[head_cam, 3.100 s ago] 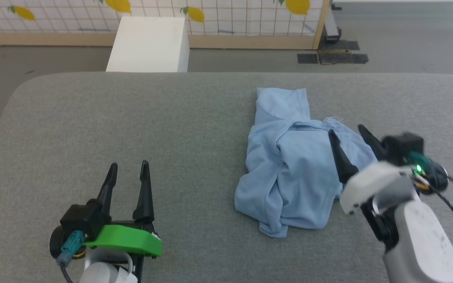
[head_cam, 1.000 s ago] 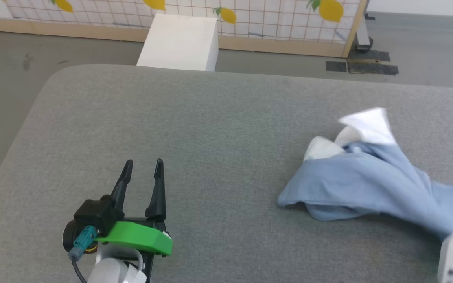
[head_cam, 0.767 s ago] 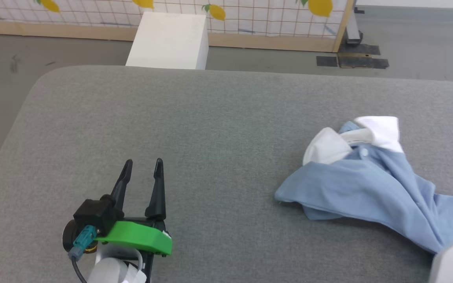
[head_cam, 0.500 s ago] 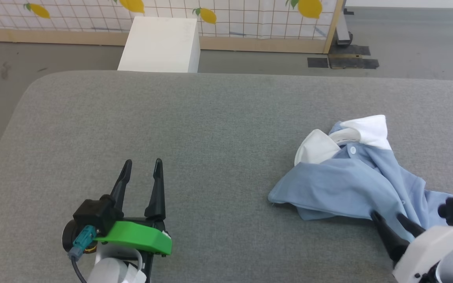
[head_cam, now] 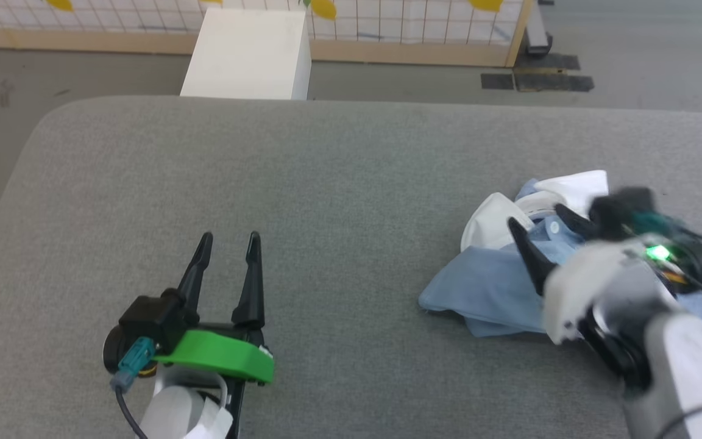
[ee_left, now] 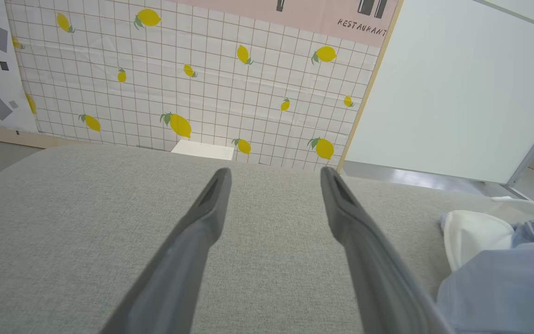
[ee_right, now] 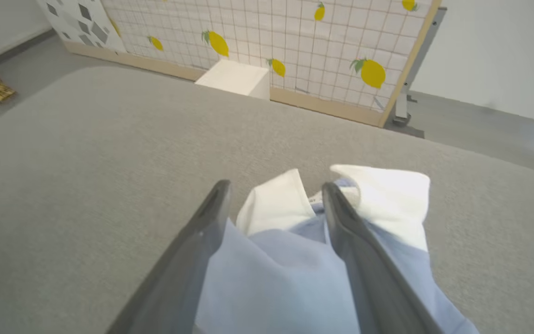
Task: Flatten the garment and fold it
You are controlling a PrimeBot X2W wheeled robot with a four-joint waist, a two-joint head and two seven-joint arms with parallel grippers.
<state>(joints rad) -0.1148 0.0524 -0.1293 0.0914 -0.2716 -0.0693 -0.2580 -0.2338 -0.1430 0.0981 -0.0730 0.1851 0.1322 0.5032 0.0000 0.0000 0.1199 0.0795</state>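
Light blue knit, the garment [head_cam: 490, 286] is lying crumpled toward the right side of the grey padded surface [head_cam: 326, 171], with its white collar lining [ee_right: 385, 197] turned up toward the far edge. We are holding our right gripper [head_cam: 534, 214] just over it, jaws spread apart and gripping nothing, both dark fingers pointing across the blue cloth toward the collar. Our left gripper [head_cam: 230, 234] is hovering at the near left, well apart from the shirt, its jaws likewise standing open over bare upholstery. Beyond the far edge, a white box [head_cam: 247, 55] is standing before a lemon-patterned panel [ee_left: 179, 83].
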